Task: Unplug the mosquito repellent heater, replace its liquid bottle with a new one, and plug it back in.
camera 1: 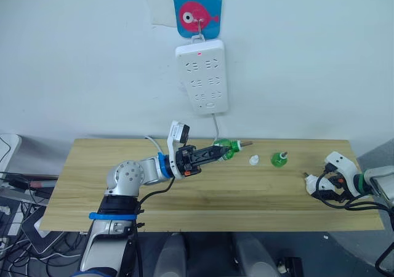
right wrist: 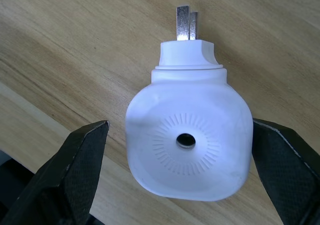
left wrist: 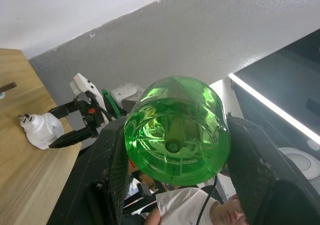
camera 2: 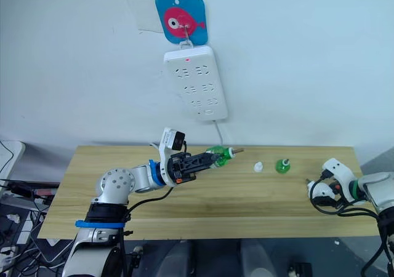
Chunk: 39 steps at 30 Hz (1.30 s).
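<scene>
My left gripper (camera 1: pixel 209 152) is shut on a green liquid bottle (camera 1: pixel 225 148) and holds it on its side above the table's middle, its brown wick pointing right. The left wrist view shows the bottle's round base (left wrist: pixel 175 130) clamped between both fingers. The white mosquito repellent heater (right wrist: pixel 187 137) lies on the wood at the table's right end with its vent ring facing up and its prongs (right wrist: pixel 185 22) flat. My right gripper (camera 1: pixel 316 184) stands open astride it, with a gap at one finger (right wrist: pixel 75 170). A second green bottle (camera 1: pixel 279 160) stands upright on the table.
A small white cap (camera 1: pixel 253 160) lies left of the standing bottle. The white power strip (camera 1: pixel 202 77) hangs on the wall from a blue fish hook pad (camera 1: pixel 197 12), its cord dropping to the table's back edge. A person (left wrist: pixel 200 210) appears beyond the table's end in the left wrist view.
</scene>
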{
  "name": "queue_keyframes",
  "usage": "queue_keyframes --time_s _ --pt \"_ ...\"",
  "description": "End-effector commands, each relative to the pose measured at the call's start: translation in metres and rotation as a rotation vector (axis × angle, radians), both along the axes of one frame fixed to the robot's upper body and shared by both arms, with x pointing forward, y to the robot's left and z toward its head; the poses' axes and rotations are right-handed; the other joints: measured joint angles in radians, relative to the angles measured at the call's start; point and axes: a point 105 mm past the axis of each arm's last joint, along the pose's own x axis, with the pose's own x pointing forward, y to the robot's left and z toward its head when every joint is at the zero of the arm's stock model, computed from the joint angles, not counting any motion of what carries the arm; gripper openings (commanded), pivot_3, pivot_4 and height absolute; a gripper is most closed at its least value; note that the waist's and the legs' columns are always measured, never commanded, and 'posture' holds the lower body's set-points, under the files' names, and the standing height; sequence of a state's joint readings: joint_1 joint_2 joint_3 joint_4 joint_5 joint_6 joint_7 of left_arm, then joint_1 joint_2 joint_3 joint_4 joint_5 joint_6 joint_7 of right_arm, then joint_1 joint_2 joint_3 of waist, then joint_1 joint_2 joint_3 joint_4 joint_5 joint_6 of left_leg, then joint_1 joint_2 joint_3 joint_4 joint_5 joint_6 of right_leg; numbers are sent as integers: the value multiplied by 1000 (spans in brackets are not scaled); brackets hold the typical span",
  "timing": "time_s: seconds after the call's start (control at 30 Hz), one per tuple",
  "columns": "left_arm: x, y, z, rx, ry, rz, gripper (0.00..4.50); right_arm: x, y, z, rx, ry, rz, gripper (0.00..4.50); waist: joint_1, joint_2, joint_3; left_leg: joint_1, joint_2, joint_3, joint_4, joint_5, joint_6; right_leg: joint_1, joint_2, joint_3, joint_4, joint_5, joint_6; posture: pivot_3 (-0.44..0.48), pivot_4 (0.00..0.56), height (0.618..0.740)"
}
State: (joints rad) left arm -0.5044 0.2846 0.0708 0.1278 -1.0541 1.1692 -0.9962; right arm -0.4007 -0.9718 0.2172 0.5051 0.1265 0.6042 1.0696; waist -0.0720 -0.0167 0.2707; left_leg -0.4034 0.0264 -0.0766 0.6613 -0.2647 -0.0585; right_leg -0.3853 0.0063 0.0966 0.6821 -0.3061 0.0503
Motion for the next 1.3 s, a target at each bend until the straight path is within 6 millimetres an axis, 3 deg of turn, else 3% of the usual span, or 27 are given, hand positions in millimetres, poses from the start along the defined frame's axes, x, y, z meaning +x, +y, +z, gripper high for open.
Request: queue_keyframes --time_s 0.03,0.27,0.47,0.7,0.87,1.1,1.3 --pt "-5 -1 6 -29 -27 -22 2415 2 -4 6 0 -21 1 4458 0 0 0 0 0 0 0 0 0 0 0 0 0 0 0 -18 274 740" --pt "-5 -4 8 -32 -29 -27 2415 1 -5 4 1 -25 4 4458 1 0 0 0 0 0 0 0 0 0 0 0 0 0 0 -18 274 740" --pt "-5 -5 7 -26 -32 -25 2415 1 -6 1 10 -35 -3 3004 1 -3 1 1 0 0 0 0 0 2 0 0 0 0 0 -18 274 740" --pt "-5 -6 8 -22 -35 -25 2415 -2 -8 13 40 -43 -10 2963 3 -3 2 2 0 -1 1 0 0 4 0 -1 0 0 0 -20 273 740" --pt "-1 -2 11 -7 -60 -28 2415 -22 -4 54 177 0 -21 2963 13 5 7 2 -1 -1 0 0 0 4 -1 -1 -1 0 0 -17 273 740" --pt "4 -6 12 44 -145 -73 2415 -53 51 147 718 89 -99 2963 15 6 8 2 -3 -1 0 0 0 4 0 -1 -1 0 0 -53 262 740" --pt "5 -18 20 57 -201 -113 2415 -52 80 179 927 23 -29 2963 15 6 8 1 -3 -1 0 0 0 4 -1 -2 -2 0 0 -76 257 740"
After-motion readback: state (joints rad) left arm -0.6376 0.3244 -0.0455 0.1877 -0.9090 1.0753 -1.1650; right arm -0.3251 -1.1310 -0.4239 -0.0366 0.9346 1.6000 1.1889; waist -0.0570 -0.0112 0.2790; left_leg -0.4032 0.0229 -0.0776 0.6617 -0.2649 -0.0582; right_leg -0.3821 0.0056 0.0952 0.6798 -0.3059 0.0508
